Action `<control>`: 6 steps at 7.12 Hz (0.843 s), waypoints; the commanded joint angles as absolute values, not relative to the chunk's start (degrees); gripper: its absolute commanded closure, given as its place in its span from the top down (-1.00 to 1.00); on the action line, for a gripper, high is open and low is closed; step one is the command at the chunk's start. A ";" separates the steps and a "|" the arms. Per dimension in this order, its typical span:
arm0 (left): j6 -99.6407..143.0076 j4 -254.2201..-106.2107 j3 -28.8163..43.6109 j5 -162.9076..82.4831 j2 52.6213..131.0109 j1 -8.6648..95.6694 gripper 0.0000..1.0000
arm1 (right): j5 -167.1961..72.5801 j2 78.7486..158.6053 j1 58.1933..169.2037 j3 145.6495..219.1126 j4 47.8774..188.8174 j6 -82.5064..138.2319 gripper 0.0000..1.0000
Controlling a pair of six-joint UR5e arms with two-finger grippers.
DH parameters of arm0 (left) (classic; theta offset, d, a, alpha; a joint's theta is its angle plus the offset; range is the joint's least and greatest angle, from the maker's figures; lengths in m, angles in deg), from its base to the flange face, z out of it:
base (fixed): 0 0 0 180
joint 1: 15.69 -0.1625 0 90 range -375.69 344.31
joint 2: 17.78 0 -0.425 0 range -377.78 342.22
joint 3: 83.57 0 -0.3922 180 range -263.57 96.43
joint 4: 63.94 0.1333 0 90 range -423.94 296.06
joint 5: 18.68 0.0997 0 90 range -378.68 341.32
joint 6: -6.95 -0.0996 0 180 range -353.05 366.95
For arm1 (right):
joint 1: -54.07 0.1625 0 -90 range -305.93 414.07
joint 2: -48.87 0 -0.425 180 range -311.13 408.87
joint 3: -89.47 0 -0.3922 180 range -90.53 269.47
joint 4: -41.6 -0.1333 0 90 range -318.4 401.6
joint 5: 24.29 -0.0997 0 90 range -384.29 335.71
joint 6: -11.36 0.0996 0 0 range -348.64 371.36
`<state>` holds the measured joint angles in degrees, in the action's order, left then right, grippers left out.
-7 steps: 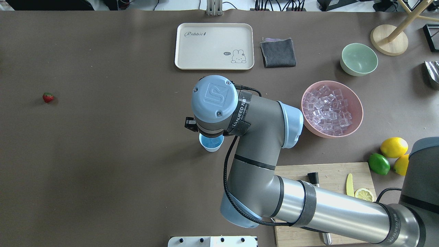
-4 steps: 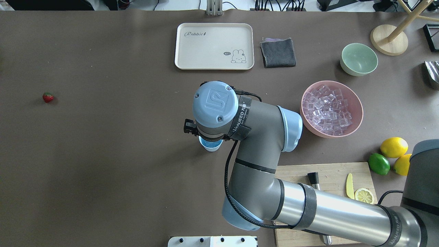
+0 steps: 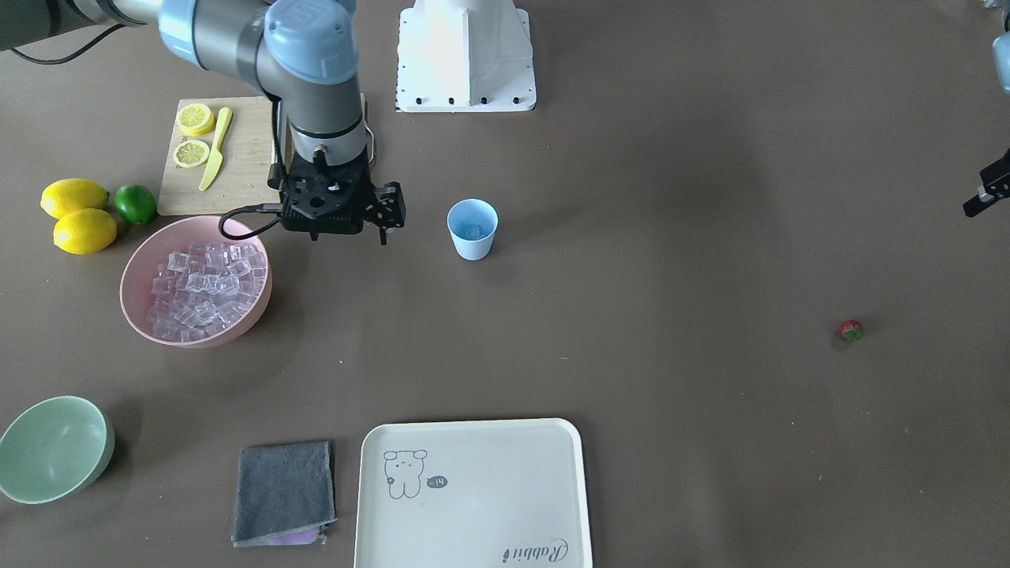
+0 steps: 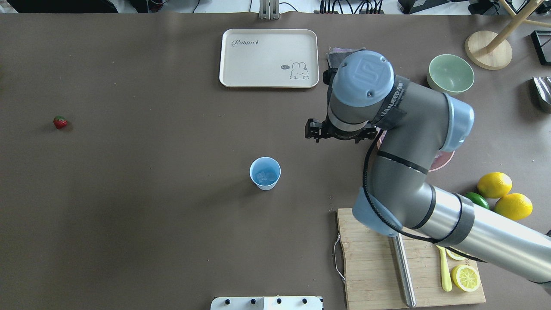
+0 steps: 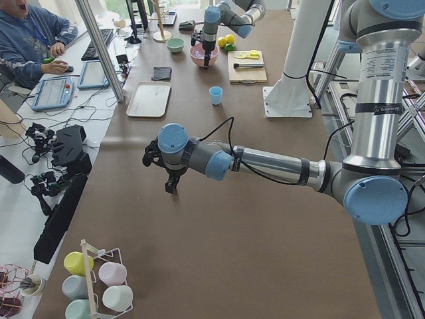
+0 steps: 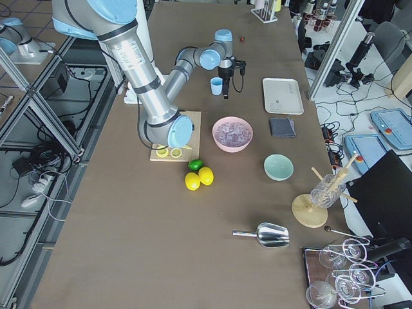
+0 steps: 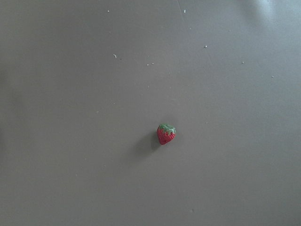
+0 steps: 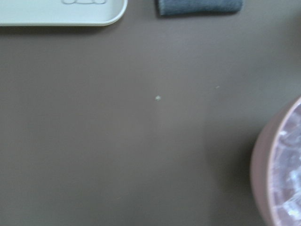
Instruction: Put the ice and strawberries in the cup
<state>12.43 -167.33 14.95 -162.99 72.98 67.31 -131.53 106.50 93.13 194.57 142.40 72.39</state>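
The light-blue cup [image 4: 264,173] stands upright mid-table with clear ice [image 4: 263,175] in its bottom; it also shows in the front view [image 3: 473,229]. More ice cubes [image 3: 201,288] fill the pink bowl [image 3: 134,304]. The strawberry [image 4: 60,122] lies alone far to the left, and in the left wrist view [image 7: 165,133] it sits below the camera. My right gripper [image 3: 335,214] hangs between the cup and the pink bowl, its fingers wide open. My left gripper [image 5: 171,185] hovers above the strawberry's area; I cannot tell how its jaws stand.
A cream tray [image 4: 269,58] and a grey cloth [image 3: 284,493] lie at the far side. A pale green bowl [image 4: 450,74] stands beyond the pink bowl. A cutting board [image 4: 370,258] with knife and lemon slices, two lemons [image 4: 495,184] and a lime [image 4: 477,199] sit near right.
My right arm has swung away from over the cup, rightward and farther out toward the pink bowl. The cup is now uncovered, with ice in it.
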 commanded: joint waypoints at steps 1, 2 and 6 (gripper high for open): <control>12.23 -169.82 14.87 -162.65 72.40 67.28 0.96 | -139.22 117.55 107.00 195.21 136.81 53.11 1.00; 12.57 -171.85 14.87 -161.95 71.44 66.14 0.96 | -145.86 121.17 114.29 194.86 136.61 46.50 1.00; 17.50 -178.05 14.95 -159.74 69.87 63.15 0.96 | -151.73 140.23 137.60 194.42 137.31 5.48 1.00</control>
